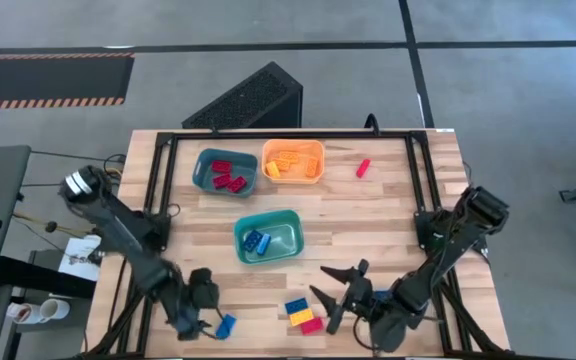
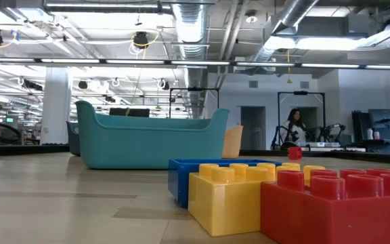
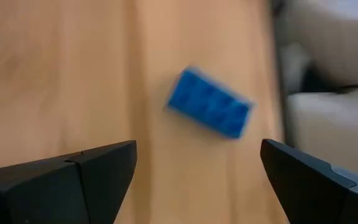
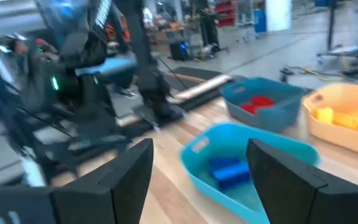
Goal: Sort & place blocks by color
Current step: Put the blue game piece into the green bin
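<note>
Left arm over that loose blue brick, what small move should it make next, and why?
Probably lower the left gripper straight down around the blue brick. Its fingers stand open with the brick lying loose on the table just ahead of them, untouched. Closing now would catch nothing. The right gripper is open and moving near the table's front edge.

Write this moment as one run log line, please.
left gripper: open, above loose blue block | right gripper: open, empty, near block trio | red block: unsorted
</note>
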Available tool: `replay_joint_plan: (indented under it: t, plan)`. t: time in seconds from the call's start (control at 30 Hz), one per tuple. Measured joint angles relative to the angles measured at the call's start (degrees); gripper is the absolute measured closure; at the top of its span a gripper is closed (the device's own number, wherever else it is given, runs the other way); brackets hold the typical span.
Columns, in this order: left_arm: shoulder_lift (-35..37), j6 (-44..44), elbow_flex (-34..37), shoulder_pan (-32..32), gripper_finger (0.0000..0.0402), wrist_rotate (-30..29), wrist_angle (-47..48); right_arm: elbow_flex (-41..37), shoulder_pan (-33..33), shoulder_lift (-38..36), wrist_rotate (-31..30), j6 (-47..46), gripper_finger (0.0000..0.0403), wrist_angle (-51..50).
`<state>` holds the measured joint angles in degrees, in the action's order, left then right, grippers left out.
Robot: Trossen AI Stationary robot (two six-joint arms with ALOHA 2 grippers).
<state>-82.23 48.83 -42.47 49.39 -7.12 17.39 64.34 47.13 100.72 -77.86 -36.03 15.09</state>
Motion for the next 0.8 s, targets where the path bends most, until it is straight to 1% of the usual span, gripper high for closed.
replay_joint_plan:
  t: [0.07, 0.1, 0.13, 0.2, 0.27, 0.4, 0.53, 0.7, 0.8]
  plan:
    - [-4.2, 4.8, -6.6, 2.1, 0.0075, -3.3, 10.6, 1.9, 0.6, -0.1, 0.2, 5.5, 0.0125, 4.0]
    - [-6.2, 7.2, -9.5, 2.8, 0.0075, -4.6, 14.5, 2.8, 0.9, -0.1, 0.3, 7.8, 0.0125, 4.8]
    - [-8.4, 9.5, -11.8, 3.3, 0.0075, -5.7, 16.4, 3.6, 1.1, -0.1, 0.7, 9.4, 0.0125, 5.1]
    - [-12.1, 14.8, -15.1, 4.4, 0.0075, -7.2, 17.5, 4.7, 1.3, -0.1, 1.5, 10.9, 0.0125, 5.2]
    - [-15.8, 17.7, -17.4, 4.9, 0.0075, -6.2, 15.8, 5.0, 1.4, -0.1, 1.6, 11.0, 0.0125, 5.0]
    - [-20.8, 16.7, -21.4, 4.6, 0.0075, -2.2, 13.9, 5.0, 1.2, -0.1, 1.6, 11.0, 0.0125, 3.6]
    - [-21.9, 16.3, -22.5, 3.4, 0.0075, -3.1, 14.0, 5.0, 1.2, -0.1, 1.6, 11.0, 0.0125, 2.9]
    - [-21.9, 16.3, -20.9, 0.8, 0.0075, -5.2, 14.1, 5.0, 1.1, -0.1, 1.6, 11.0, 0.0125, 1.4]
    - [-21.9, 16.0, -18.7, -0.9, 0.0075, -6.2, 12.7, 5.0, 1.1, -0.1, 1.6, 11.0, 0.0125, 1.1]
